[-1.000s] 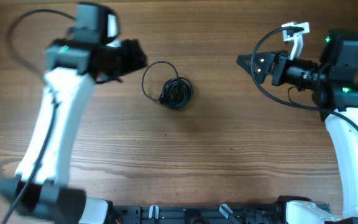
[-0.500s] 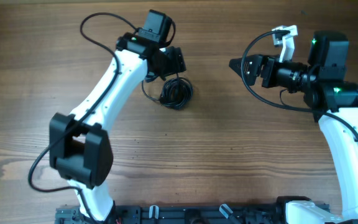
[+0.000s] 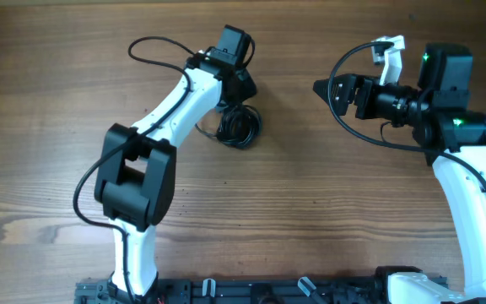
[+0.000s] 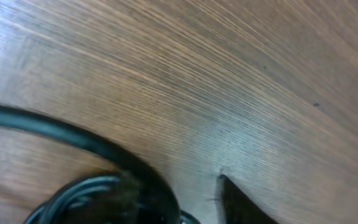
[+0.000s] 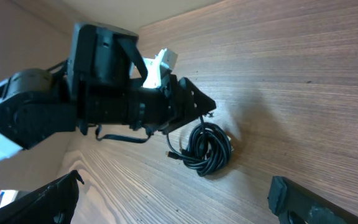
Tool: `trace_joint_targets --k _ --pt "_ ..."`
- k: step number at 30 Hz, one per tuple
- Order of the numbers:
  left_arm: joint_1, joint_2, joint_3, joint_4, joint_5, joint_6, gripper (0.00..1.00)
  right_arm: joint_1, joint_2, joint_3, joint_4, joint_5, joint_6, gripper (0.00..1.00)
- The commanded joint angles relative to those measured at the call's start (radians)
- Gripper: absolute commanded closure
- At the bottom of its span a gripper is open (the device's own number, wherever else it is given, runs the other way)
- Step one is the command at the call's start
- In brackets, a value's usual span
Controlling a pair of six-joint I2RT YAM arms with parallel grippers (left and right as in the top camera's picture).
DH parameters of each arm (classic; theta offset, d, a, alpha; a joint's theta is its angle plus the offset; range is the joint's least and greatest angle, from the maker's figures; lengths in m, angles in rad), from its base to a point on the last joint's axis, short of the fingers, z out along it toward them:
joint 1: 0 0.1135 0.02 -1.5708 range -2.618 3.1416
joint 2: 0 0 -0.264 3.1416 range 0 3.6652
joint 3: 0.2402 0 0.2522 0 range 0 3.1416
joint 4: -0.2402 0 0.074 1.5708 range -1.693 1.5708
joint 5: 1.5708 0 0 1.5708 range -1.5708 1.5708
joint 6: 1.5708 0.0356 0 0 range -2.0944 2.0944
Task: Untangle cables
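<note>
Coiled black cables (image 3: 240,127) lie just under the left gripper (image 3: 243,89); its jaws are about half open. The right gripper (image 3: 322,87) is spread wide and empty, well apart from the coil.

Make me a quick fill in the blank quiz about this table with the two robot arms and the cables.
1. The cables are ___ in colour.
2. Of left claw and right claw, the one beside the cables is the ___.
3. The right claw's jaws stand ___.
4. The table is made of ___.
Missing words: black, left, open, wood.
</note>
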Motion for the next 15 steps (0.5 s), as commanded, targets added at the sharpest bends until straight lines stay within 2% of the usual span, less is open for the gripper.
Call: trace_joint_targets --k 1,5,10,15 --pt "-0.014 0.01 0.005 0.006 -0.042 -0.038 0.96 0.004 0.009 0.028 -0.005 0.033 0.002 0.0" --pt "-0.014 -0.068 0.005 0.005 -0.042 -0.023 0.96 0.004 0.009 0.028 -0.008 0.047 0.002 0.0" --pt "-0.016 -0.27 0.005 0.002 -0.031 0.03 0.96 0.004 0.009 0.028 -0.009 0.054 0.003 0.0" --pt "-0.023 -0.446 0.005 -0.029 0.026 0.03 0.96 0.005 0.01 0.028 -0.009 0.055 0.005 0.0"
